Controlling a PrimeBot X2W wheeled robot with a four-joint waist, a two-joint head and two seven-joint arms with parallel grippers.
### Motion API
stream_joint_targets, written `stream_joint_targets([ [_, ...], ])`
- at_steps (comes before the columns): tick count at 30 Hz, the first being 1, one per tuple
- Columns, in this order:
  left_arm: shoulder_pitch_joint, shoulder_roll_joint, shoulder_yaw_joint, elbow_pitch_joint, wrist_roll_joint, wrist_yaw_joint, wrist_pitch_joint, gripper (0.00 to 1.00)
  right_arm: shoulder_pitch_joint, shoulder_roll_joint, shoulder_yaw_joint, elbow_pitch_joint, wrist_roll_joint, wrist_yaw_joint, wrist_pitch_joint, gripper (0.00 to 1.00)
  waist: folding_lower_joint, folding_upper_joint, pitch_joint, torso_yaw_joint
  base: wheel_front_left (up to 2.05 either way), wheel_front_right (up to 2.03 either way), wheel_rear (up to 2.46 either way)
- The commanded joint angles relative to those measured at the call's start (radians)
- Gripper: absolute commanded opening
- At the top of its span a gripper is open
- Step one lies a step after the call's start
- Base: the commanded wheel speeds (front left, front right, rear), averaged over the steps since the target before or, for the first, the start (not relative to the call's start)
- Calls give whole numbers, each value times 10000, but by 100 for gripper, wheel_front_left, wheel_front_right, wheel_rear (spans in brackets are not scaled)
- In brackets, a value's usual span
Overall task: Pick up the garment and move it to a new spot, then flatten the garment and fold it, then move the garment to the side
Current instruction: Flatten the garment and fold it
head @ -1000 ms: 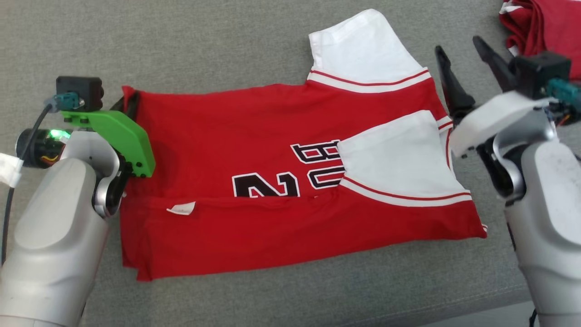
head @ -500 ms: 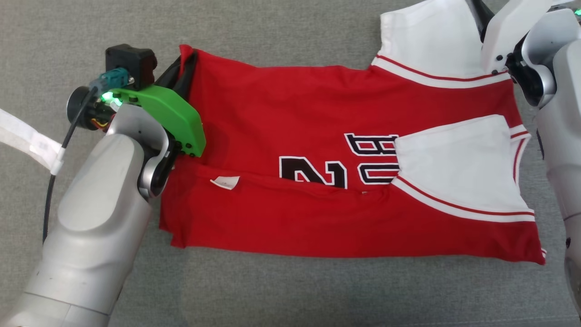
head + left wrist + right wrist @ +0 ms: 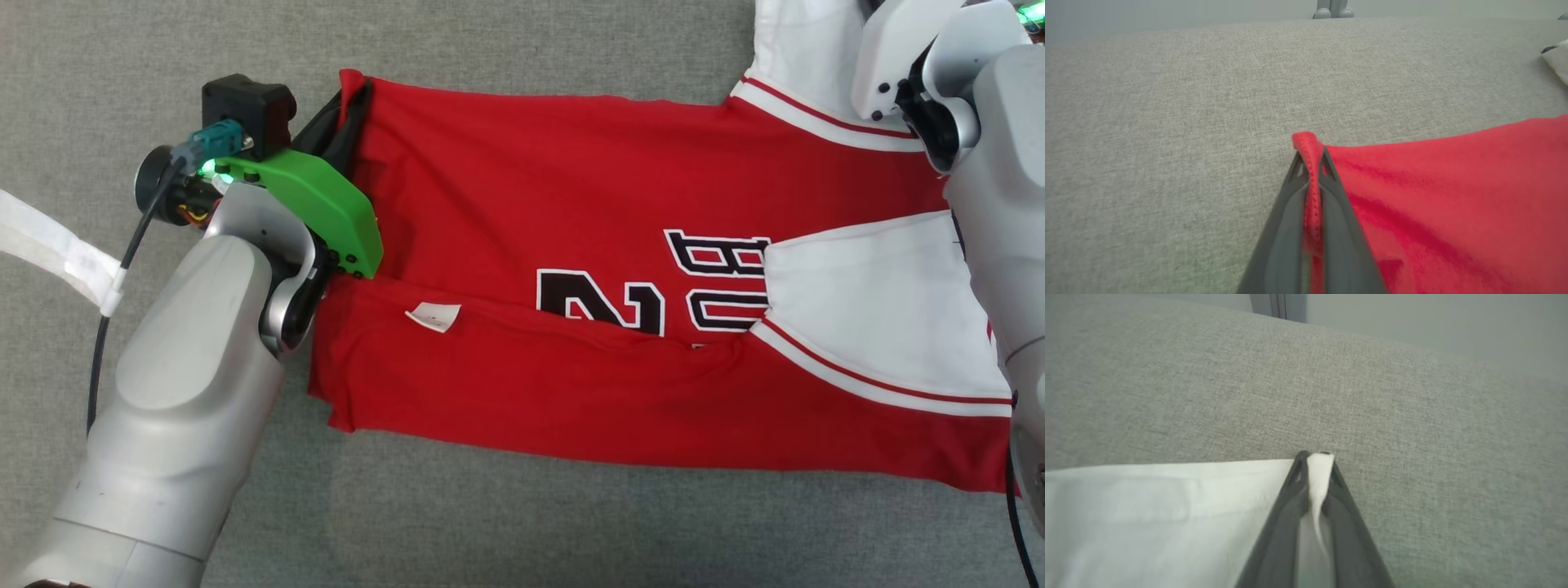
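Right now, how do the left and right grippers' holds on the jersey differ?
The left gripper pinches the jersey's red hem corner; the right gripper pinches its white sleeve edge. The left gripper's wrist carries a green bracket; the right gripper's carries a white cover. Shared: both are shut on fabric, at opposite ends of the jersey, over the grey surface.

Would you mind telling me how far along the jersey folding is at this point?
Done: the jersey lies flat on the grey fabric surface, its near edge and one white sleeve already folded in. In hand: the left pincer pinches the red hem corner, the right pincer the far sleeve. Left, likely: fold the far side over, fold across, move it aside.
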Motion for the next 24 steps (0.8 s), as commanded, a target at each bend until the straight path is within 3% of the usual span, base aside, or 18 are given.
stream_joint_targets([
  [1,-249,41,55,47,-28,4,-95,0,170,-41,46,350,-102,-13,-94,0,0,0,-35,-72,0,0,0],
  [8,-80,198,207,311,-123,36,-603,0,-270,145,13,490,-104,-14,-1712,0,0,0,-438,-404,0,0,0],
  [13,418,380,297,426,-275,-61,-1169,0,216,337,542,220,357,-14,-2649,0,0,0,-977,-708,0,0,0],
  [17,1040,525,349,379,-414,-91,-1613,0,989,293,1231,-474,1030,-14,-3199,0,0,0,-1499,-950,0,0,0],
  [24,2339,845,397,-176,-499,3,-2195,0,3202,-381,1851,-2742,2221,-14,-3671,0,0,0,-2301,-1291,0,0,0],
])
